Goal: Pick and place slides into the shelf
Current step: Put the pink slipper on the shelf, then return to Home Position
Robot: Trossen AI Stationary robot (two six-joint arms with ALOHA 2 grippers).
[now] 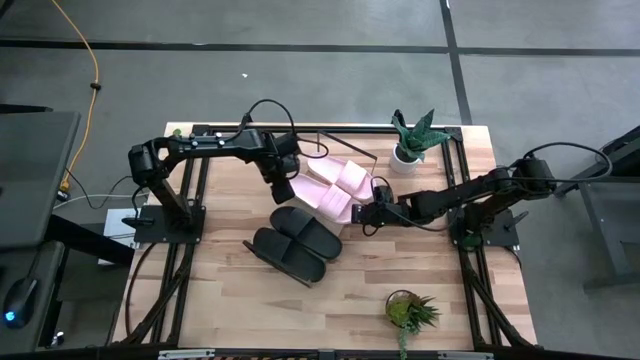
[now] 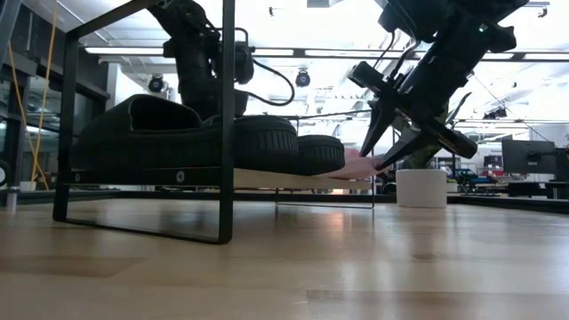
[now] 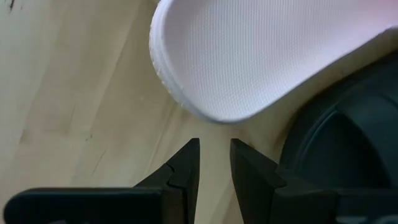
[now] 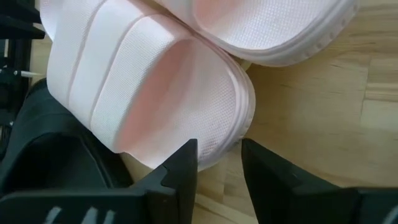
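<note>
Two pale pink slides (image 1: pixel 322 195) (image 1: pixel 350 177) lie side by side, and two black slides (image 1: pixel 310 232) (image 1: pixel 285 250) lie next to them on the near side. In the low view the black slides (image 2: pixel 178 133) and a pink one (image 2: pixel 356 166) appear to rest on the shelf's light board (image 2: pixel 267 178), inside its black wire frame (image 1: pixel 350 145). My left gripper (image 1: pixel 283 183) (image 3: pixel 214 146) hovers at one end of a pink slide (image 3: pixel 261 56), fingers a narrow gap apart and empty. My right gripper (image 1: pixel 362 215) (image 4: pixel 217 149) is open just short of the other end of a pink slide (image 4: pixel 155 87).
A plant in a white pot (image 1: pixel 410 150) (image 2: pixel 420 188) stands at the far right behind the slides. A second potted plant (image 1: pixel 410 312) stands near the front right. The arm bases (image 1: pixel 165 220) (image 1: pixel 485 230) flank the work area. Bare tabletop (image 1: pixel 230 300) lies toward the near edge.
</note>
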